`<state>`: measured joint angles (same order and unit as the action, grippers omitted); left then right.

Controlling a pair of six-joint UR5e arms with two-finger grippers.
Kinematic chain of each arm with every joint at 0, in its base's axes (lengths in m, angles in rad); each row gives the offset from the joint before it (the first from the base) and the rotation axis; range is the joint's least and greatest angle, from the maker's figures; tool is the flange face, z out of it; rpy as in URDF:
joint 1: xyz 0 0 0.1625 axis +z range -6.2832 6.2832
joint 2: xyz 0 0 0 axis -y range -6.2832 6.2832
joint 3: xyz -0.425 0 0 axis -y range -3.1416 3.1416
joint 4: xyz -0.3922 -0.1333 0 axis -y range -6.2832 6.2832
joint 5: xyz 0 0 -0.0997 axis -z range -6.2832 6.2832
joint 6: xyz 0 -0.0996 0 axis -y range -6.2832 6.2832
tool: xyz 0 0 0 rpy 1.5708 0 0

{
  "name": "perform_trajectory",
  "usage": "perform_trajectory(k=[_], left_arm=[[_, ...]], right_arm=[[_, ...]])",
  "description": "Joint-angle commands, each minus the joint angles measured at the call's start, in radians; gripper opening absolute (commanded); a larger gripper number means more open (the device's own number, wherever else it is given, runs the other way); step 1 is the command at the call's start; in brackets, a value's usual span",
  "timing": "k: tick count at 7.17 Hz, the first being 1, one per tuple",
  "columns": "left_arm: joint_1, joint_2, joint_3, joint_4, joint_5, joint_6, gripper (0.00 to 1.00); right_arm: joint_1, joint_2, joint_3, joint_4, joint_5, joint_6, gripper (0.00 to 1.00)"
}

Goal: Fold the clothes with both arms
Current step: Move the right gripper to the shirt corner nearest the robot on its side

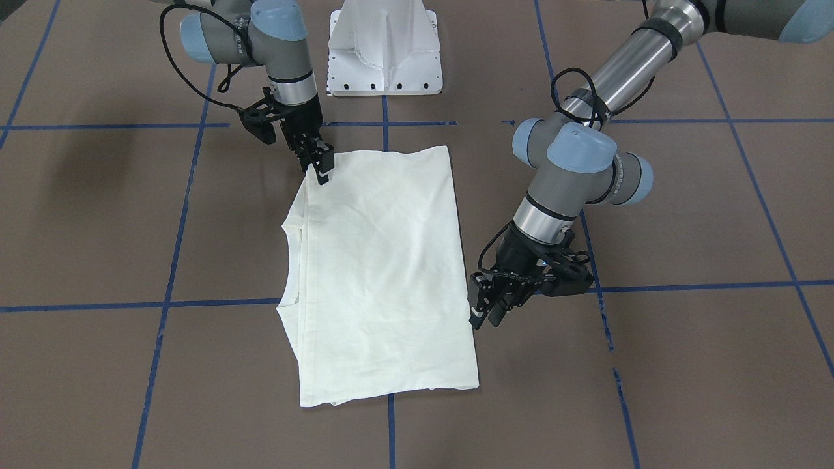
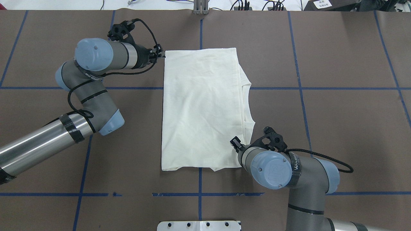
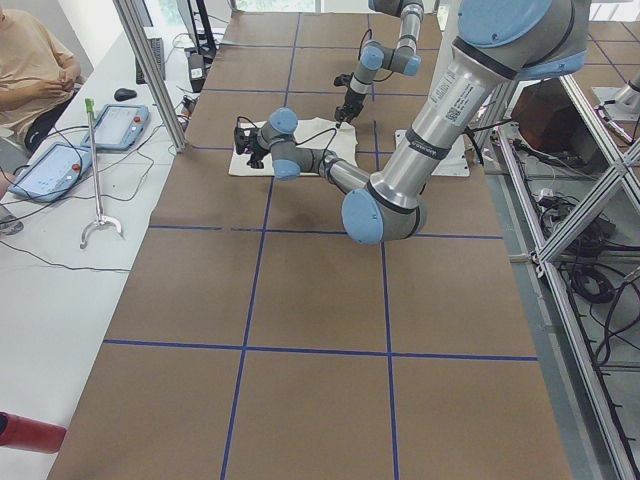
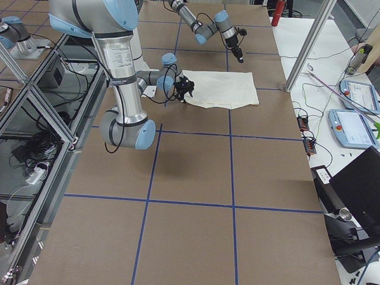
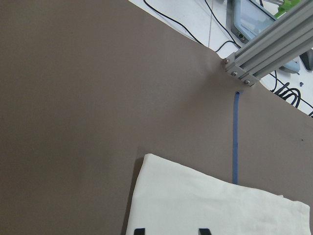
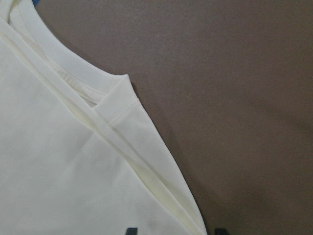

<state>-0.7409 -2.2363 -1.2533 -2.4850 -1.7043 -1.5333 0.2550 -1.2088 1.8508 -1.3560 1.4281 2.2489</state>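
Corner grasp: left gripper (image 1: 486, 311) and right gripper (image 1: 320, 167) both parted, empty.
I am aiming each to straddle every T-shirt (image 1: 384, 260) layer.

Folded cream T-shirt (image 2: 199, 109), plain side up, between left arm (image 2: 96, 61) and right arm (image 2: 273, 170)

The T-shirt (image 2: 200, 109) lies on the table (image 2: 337, 128) between the left arm (image 2: 96, 59) and right arm (image 2: 273, 166).
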Motion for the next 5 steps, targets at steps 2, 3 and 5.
perform_trajectory(k=[2, 3, 5], left_arm=[[0.0, 0.015, 0.0, -0.003, 0.0, 0.001, 0.47], [0.0, 0.017, -0.002, -0.002, 0.002, 0.001, 0.47], [0.0, 0.03, -0.032, -0.003, -0.002, -0.001, 0.47]], right_arm=[[0.001, -0.002, 0.001, 0.006, 0.002, -0.006, 0.0], [0.001, -0.002, 0.001, 0.006, 0.002, -0.008, 0.0], [0.01, 0.0, 0.036, -0.003, 0.011, -0.011, 0.0]])
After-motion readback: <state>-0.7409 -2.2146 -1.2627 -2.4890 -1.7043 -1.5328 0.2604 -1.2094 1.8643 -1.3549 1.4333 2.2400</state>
